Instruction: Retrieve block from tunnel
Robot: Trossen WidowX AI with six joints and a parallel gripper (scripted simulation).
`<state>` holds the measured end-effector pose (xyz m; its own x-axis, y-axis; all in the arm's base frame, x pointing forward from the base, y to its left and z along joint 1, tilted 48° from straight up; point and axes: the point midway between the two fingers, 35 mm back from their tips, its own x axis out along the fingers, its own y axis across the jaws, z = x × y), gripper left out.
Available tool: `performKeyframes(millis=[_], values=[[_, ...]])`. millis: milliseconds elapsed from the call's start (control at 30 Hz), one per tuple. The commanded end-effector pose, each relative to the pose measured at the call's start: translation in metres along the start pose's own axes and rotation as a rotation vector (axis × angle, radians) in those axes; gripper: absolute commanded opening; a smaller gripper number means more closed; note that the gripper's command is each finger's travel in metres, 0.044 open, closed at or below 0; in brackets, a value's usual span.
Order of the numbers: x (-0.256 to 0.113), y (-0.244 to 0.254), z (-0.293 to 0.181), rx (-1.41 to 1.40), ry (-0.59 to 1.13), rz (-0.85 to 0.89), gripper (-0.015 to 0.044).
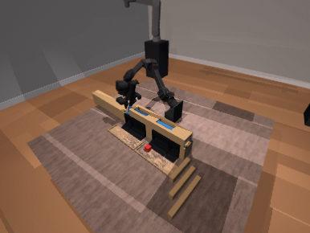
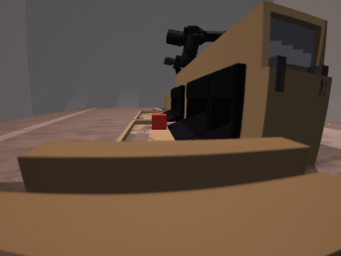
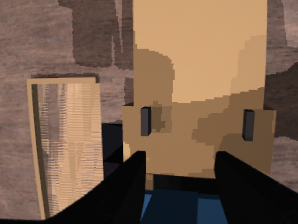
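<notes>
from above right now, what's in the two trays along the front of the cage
The near tray holds a red block; the far one shows only its patterned floor. Nothing covers either floor fully.

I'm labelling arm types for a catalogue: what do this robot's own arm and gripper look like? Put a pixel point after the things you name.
The arm (image 2: 191,48) is dark, near-black, with chunky joints and rounded cylindrical parts. The gripper (image 3: 180,160) has two plain black fingers that taper towards blunt tips. No markings or cables are discernible.
</notes>
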<state>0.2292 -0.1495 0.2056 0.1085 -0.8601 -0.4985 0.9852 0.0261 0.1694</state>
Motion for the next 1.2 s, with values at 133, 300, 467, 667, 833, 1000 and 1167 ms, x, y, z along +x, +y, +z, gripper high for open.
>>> performKeyframes(millis=[133,300,467,667,833,1000,1167], values=[[-0.017,0.004,0.003,-0.009,0.01,0.004,0.0341],[-0.035,0.007,0.007,-0.02,0.019,0.009,0.044],[-0.038,0.029,-0.007,-0.127,0.052,0.036,0.044],[-0.061,0.085,-0.055,-0.439,0.138,0.107,0.044],[-0.073,0.114,-0.109,-0.742,0.201,0.111,0.044],[-0.084,0.131,-0.174,-1.052,0.245,0.091,0.044],[-0.092,0.133,-0.241,-1.338,0.28,0.064,0.044]])
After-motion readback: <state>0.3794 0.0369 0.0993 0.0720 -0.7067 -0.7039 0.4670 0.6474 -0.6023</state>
